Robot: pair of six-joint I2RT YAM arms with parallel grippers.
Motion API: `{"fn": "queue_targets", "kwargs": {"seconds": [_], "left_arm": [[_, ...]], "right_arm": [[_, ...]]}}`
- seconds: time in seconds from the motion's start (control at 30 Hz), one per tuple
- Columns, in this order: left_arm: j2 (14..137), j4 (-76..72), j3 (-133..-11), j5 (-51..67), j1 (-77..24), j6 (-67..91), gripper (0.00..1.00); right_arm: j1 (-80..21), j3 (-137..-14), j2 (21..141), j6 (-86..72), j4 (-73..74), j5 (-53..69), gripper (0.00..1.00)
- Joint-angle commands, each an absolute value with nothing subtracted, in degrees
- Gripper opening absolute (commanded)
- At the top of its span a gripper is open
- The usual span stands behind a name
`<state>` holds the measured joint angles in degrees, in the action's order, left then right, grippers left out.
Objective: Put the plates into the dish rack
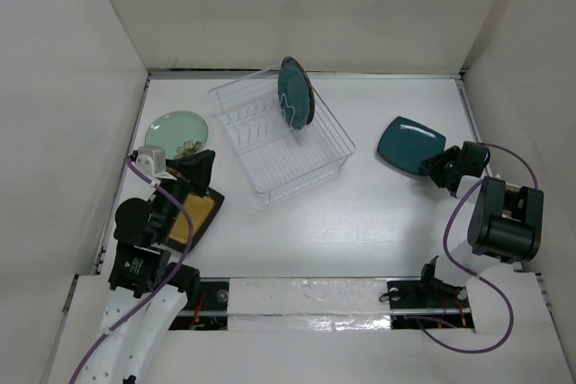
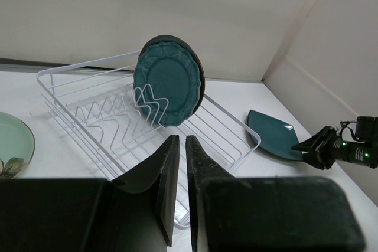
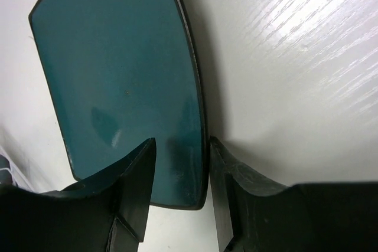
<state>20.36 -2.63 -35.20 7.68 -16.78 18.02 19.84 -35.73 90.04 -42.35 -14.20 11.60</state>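
Right hand (image 3: 181,163), fingers parted, straddles the rim of the square dark teal plate (image 3: 118,63) right of the clear tined dish rack (image 1: 288,164).

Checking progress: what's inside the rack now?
A scalloped teal plate stands on edge at the rack's far end. A dark rim behind it may be a second plate, mostly covered.

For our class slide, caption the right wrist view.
Open right gripper straddles rim of square teal plate on table.
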Motion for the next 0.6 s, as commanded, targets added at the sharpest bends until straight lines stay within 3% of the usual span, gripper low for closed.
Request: {"fn": "queue_targets", "kwargs": {"seconds": [0.0,0.23,0.57], "left_arm": [[20.0,-5.2,-35.4,7.7,-17.0,17.4,0.08],[20.4,-5.3,-35.4,7.9,-17.0,17.5,0.08],[20.5,-5.2,-35.4,7.8,-17.0,17.5,0.08]], "right_arm": [[19.7,-35.3,90.3,-42.8,-20.6,15.2,0.48],[19.7,-34.9,93.0,-45.4,-25.7,16.1,0.55],[20.2,-34.8,93.6,-49.9,-26.1,14.4,0.53]]}}
